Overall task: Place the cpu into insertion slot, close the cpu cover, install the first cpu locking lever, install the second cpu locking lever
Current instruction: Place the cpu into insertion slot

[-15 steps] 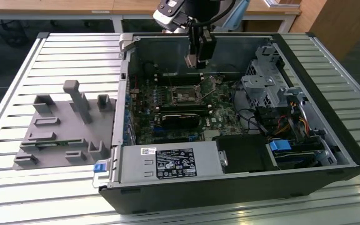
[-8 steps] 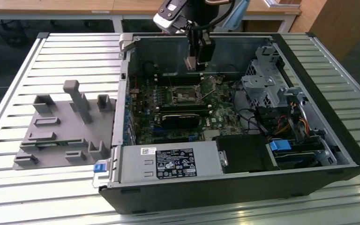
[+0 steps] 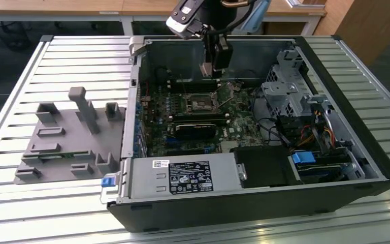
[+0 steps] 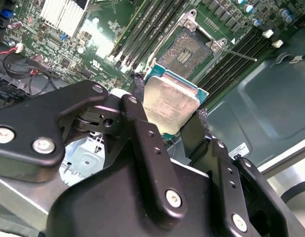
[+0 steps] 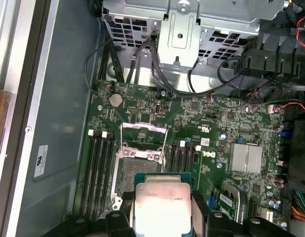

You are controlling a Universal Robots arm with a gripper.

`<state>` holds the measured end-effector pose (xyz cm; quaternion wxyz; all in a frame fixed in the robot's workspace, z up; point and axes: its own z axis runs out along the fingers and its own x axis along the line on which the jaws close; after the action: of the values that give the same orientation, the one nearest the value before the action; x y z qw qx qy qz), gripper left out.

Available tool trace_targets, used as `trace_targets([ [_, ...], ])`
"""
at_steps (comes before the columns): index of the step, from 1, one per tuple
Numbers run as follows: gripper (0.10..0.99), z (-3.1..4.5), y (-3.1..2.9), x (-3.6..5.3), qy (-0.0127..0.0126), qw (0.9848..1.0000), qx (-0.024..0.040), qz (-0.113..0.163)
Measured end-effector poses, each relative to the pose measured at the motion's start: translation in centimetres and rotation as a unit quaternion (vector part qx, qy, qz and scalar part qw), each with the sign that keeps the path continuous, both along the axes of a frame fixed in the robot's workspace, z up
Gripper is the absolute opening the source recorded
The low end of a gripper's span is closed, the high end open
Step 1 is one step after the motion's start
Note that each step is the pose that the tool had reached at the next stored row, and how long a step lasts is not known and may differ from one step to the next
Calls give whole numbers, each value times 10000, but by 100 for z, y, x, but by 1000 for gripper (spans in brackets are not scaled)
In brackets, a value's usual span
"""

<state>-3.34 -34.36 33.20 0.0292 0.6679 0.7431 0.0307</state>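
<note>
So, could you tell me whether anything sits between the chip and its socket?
Nothing visible does. The hand holds the chip above the board; the socket lies bare, with its cover swung up off it.

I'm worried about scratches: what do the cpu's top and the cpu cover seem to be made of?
The cpu top looks like dull silver-grey metal, matte, with a soft sheen; its rim looks like teal-green board. The cpu cover looks like thin bare silver metal, perhaps steel, its narrow edges glinting.
</note>
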Motion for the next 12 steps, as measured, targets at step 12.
trace_targets([
  [12, 541, -66, 18, 0, 0, 10000, 0, -11],
])
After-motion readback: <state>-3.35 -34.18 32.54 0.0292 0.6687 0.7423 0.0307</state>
